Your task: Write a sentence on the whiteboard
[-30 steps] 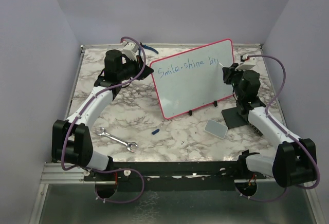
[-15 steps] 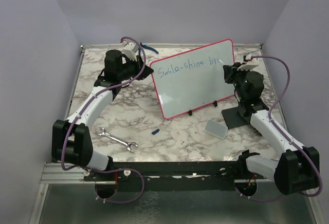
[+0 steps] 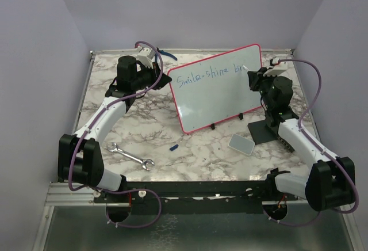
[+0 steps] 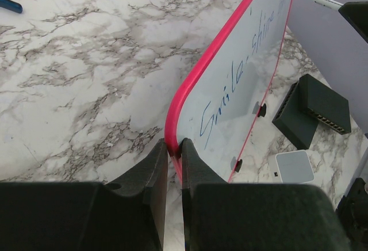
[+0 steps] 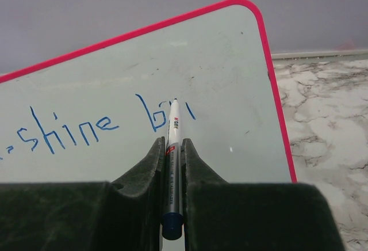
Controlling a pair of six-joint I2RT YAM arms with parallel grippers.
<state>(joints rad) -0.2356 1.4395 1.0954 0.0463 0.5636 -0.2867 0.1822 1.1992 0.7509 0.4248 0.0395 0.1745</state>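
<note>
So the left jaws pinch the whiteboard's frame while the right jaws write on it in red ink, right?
No, the ink is blue, as the right wrist view shows. The left jaws do pinch the whiteboard's frame while the right jaws write with the marker.

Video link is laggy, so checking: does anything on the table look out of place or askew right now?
Nothing is damaged or spilled. A small blue piece lies loose on the table near the wrench, clear of the whiteboard. The board sits angled to the table edge, its left rim pinched by the left tool.
</note>
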